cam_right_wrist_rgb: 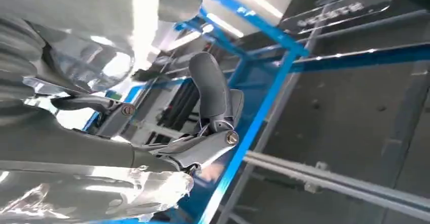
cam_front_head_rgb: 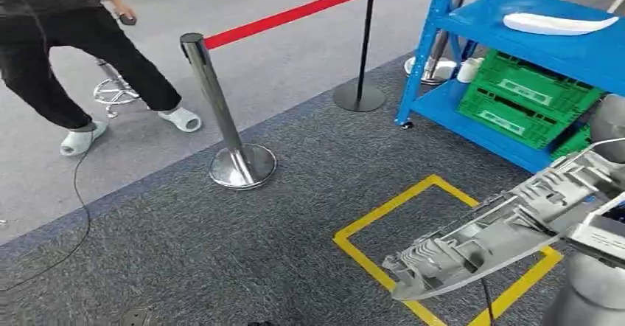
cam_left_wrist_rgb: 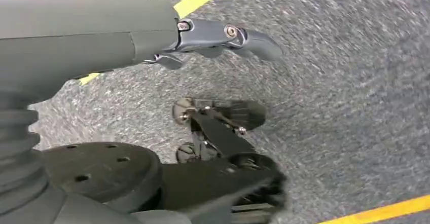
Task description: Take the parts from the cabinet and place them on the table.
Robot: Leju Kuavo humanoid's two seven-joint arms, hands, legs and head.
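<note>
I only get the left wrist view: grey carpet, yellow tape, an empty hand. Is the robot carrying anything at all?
Observer: Yes. The head view shows a long grey plastic part carried at its right side.
Operator: Which hand has it?
Observer: The right hand; its wrist view shows the fingers against the shiny part.
Operator: Where is the cabinet?
Observer: A blue shelf rack stands ahead on the right, with green crates and a white part on it.
Operator: Anyone nearby?
Observer: A person stands beyond a red barrier belt.
</note>
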